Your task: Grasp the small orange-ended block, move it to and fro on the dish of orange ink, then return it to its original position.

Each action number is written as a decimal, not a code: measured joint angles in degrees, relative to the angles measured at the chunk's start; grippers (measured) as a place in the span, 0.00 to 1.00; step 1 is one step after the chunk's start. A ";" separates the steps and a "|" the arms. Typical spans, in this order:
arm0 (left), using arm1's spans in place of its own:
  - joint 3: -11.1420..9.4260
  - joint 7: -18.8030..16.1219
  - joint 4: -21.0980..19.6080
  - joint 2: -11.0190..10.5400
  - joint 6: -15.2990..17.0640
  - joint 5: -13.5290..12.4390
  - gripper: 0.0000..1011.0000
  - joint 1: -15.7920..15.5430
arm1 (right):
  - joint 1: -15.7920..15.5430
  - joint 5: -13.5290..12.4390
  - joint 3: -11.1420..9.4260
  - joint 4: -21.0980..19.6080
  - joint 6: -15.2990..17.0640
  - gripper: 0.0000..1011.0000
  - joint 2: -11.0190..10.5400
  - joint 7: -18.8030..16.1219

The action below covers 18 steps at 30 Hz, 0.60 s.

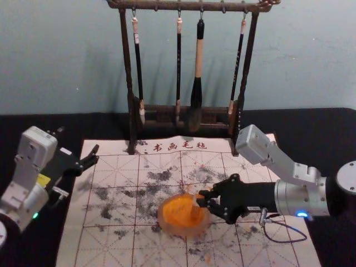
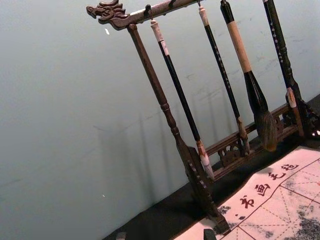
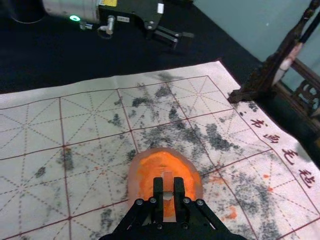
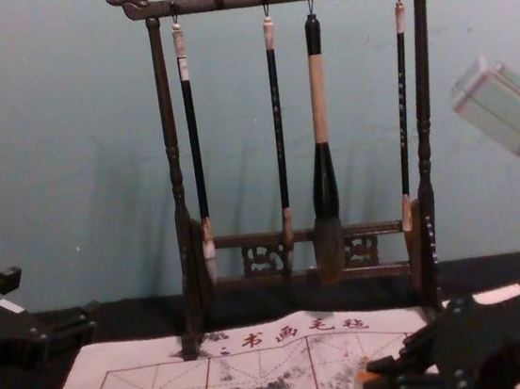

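With the right claw (image 3: 168,188) clamped on the block (image 3: 168,180) over the dish (image 3: 133,182) of orange ink, pressing too hard could drag the dish along the mat (image 1: 100,245), while the left claw (image 1: 95,154) hangs open near its left edge.

Fingers of the black right gripper (image 1: 202,198) hide the sides of a small, pale, orange-ended block (image 3: 168,184). The head view's edges crop the dark carved-wood rack (image 1: 127,67) and white printed mat (image 1: 72,245); lettering on a slim black-handled brush (image 4: 278,126) is illegibly small.
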<state>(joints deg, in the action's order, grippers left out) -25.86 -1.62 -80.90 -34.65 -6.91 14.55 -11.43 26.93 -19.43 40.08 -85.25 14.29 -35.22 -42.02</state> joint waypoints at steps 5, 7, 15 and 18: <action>0.00 0.00 0.00 0.00 0.00 0.00 0.99 0.00 | -0.29 -0.23 0.44 -1.12 0.07 0.09 -0.53 -0.69; 0.00 0.00 0.00 0.00 0.00 0.00 0.99 0.00 | -0.29 -0.28 0.71 -1.41 0.07 0.09 -0.56 -0.97; 0.00 0.00 0.00 0.00 0.00 0.00 0.99 0.00 | 0.65 -0.15 1.83 -0.76 -0.30 0.09 0.53 -1.53; 0.00 0.00 0.00 0.00 0.00 0.00 0.99 0.00 | 1.32 0.19 2.32 0.16 -0.57 0.09 1.30 -1.55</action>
<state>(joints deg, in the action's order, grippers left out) -25.86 -1.62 -80.90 -34.65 -6.91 14.55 -11.43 28.25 -19.24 42.40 -85.09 13.73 -33.91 -43.57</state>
